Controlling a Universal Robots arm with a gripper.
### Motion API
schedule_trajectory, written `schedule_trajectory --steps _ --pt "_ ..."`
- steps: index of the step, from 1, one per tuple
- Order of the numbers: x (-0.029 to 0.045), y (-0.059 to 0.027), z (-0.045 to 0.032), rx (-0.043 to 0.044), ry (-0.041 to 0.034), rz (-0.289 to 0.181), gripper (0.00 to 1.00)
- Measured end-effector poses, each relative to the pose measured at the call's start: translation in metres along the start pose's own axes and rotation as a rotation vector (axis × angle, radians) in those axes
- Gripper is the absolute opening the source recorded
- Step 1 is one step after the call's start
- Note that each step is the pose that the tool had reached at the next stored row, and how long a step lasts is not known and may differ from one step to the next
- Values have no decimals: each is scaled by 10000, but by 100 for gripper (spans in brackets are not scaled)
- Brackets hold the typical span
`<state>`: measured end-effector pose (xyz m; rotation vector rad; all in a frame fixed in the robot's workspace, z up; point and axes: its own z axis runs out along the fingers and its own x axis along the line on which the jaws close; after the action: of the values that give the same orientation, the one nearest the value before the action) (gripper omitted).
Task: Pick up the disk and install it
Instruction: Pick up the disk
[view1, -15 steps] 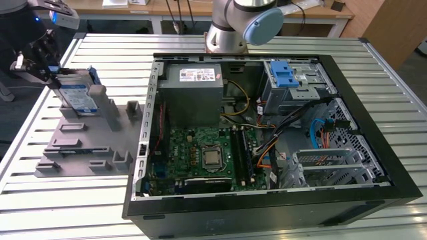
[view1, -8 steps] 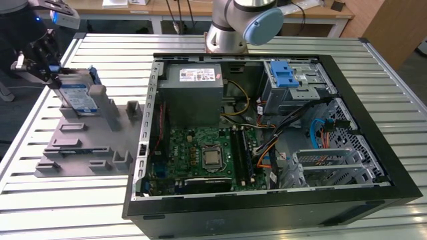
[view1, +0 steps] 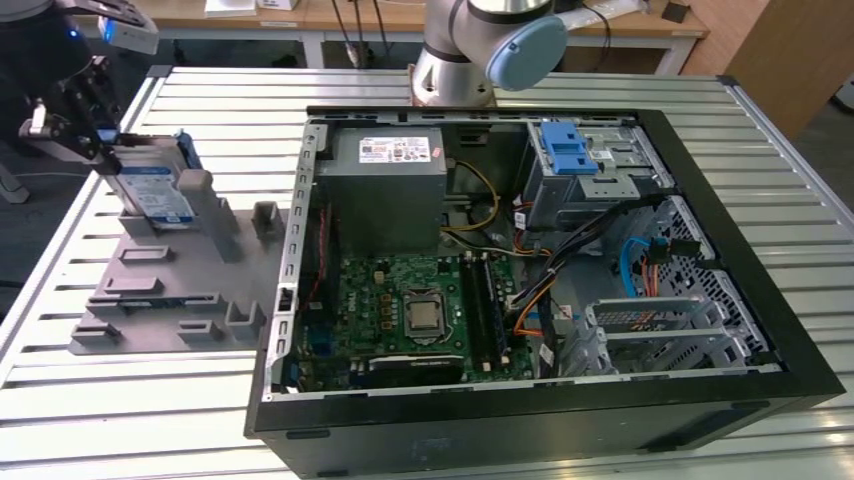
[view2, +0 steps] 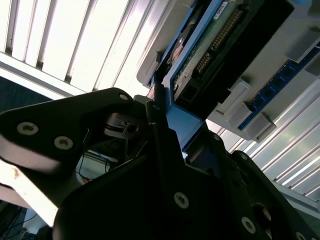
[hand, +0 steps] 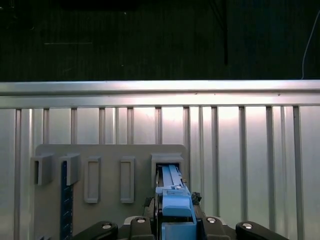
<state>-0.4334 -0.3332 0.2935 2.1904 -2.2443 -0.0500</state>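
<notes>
disk: flat rectangular silver hard drive (view1: 150, 192), white-and-blue label, blue plastic side rails | pose: upright on edge | place: just under gripper (view1: 107, 150), top edge clamped

Open computer case (view1: 534, 425) beside grey slotted holder (view1: 160, 300) on slatted table (view1: 120, 400)

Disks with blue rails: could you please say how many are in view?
1: the disk stands in the grey holder at the exterior view's left, gripped by the gripper. The drive cage might hide others.
</notes>
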Motion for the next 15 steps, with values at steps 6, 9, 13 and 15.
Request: schedule_trajectory --steps 6,9,13,15 --pt "-1 2 -62 3 -1 0 36" --pt "-1 1 -63 2 -1 -1 36" --pt "-1 3 -65 -1 -3 -2 36" --pt "-1 4 -71 -2 -5 0 36"
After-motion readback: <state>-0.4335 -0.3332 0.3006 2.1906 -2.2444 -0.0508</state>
